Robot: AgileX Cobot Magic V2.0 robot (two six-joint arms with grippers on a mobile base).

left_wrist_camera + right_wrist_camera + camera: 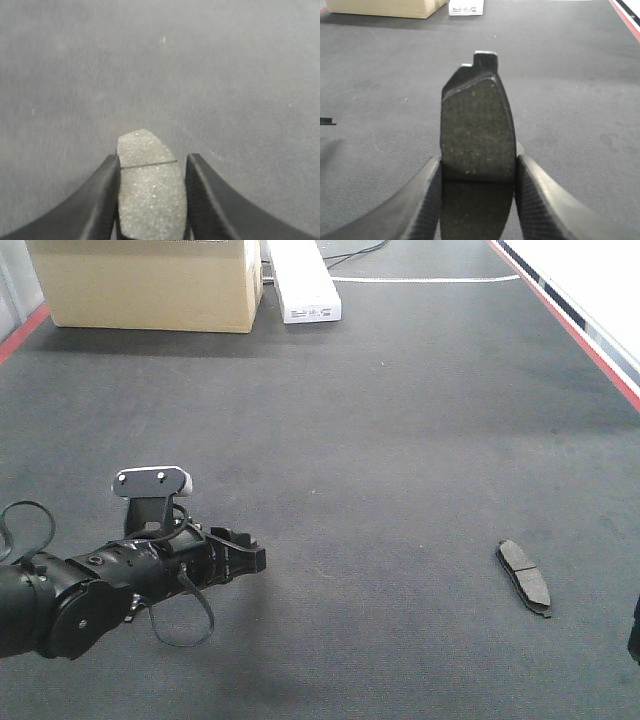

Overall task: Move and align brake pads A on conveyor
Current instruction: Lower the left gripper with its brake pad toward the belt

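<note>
The conveyor (pixel 380 440) is a wide dark charcoal belt that fills every view. One brake pad (pixel 524 575) lies flat on it at the lower right, its groove across the middle. My left gripper (pixel 248 558) hovers low over the belt at the lower left. In the left wrist view this gripper (pixel 152 160) is shut on a speckled grey brake pad (pixel 150 195) whose end sticks out ahead of the fingers. In the right wrist view my right gripper (pixel 478 160) is shut on another brake pad (pixel 476 125), held above the belt. Only a dark sliver of the right arm (pixel 635 628) shows at the front view's right edge.
A cardboard box (pixel 150 280) and a long white box (pixel 305 285) stand on the belt at the back left. Red edge strips run along the right side (pixel 590 335) and the far left (pixel 20 335). A white line (pixel 430 280) crosses the belt at the back.
</note>
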